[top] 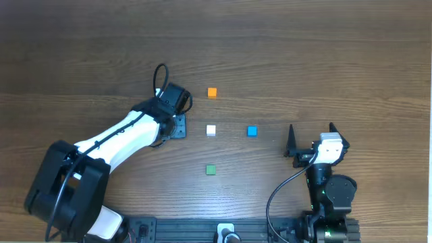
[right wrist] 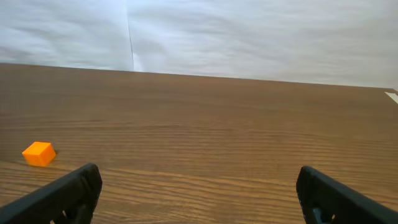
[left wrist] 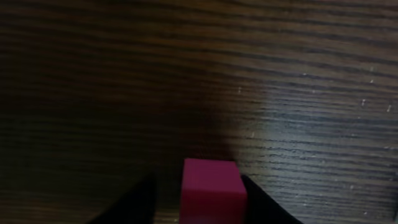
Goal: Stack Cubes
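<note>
A pink cube (left wrist: 211, 190) rests on the wood table between the fingers of my left gripper (left wrist: 198, 186). One finger touches the cube and a dark gap remains at the other, so the gripper is still closing. From above, that left gripper (top: 178, 125) is low over the table, just left of a white cube (top: 211, 130). An orange cube (top: 212, 92), a blue cube (top: 252, 131) and a green cube (top: 210, 170) lie apart around it. My right gripper (top: 312, 137) stands open and holds nothing, right of the blue cube. Its wrist view shows the orange cube (right wrist: 38, 154) far off.
The brown wood table (top: 324, 61) stretches bare to the back and the right. A white wall (right wrist: 249, 37) rises behind the far edge. The arm bases stand on a black rail (top: 229, 231) at the front.
</note>
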Action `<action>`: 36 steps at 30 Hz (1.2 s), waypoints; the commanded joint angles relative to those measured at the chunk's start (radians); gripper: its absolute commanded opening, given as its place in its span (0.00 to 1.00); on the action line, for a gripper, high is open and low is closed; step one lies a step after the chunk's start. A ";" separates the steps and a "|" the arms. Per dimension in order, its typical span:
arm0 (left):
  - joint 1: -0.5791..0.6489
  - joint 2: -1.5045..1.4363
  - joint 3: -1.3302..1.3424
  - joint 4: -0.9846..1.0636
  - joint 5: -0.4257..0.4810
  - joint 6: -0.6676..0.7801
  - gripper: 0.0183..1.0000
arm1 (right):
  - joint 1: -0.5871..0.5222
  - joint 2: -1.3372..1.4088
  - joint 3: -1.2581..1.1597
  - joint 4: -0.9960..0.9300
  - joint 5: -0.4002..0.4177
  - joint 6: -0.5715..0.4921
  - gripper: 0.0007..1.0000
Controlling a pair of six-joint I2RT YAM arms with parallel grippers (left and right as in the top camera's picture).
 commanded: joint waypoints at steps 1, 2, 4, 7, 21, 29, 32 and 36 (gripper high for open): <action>-0.003 0.008 0.023 0.007 -0.012 -0.004 0.40 | 0.006 -0.008 -0.009 0.002 0.003 -0.001 0.99; -0.003 0.008 0.023 0.011 -0.011 -0.004 0.39 | 0.006 -0.008 -0.009 0.003 0.003 -0.001 0.99; -0.003 0.008 0.023 0.014 -0.011 -0.004 0.37 | 0.006 -0.008 -0.009 0.003 0.003 0.000 0.99; -0.003 0.008 0.023 0.014 -0.011 -0.004 0.34 | 0.006 -0.008 -0.009 0.002 0.003 0.000 0.99; -0.003 0.008 0.023 0.018 0.000 -0.004 0.24 | 0.006 -0.008 -0.009 0.003 0.003 0.000 0.99; -0.082 -0.040 0.095 -0.034 -0.039 -0.074 0.16 | 0.006 -0.008 -0.009 0.003 0.003 -0.001 0.99; -0.129 -0.043 0.221 -0.145 -0.042 -0.125 0.14 | 0.006 -0.008 -0.009 0.003 0.003 -0.001 0.99; -0.176 -0.029 0.369 -0.267 -0.038 -0.199 0.13 | 0.006 -0.008 -0.009 0.002 0.003 -0.001 0.99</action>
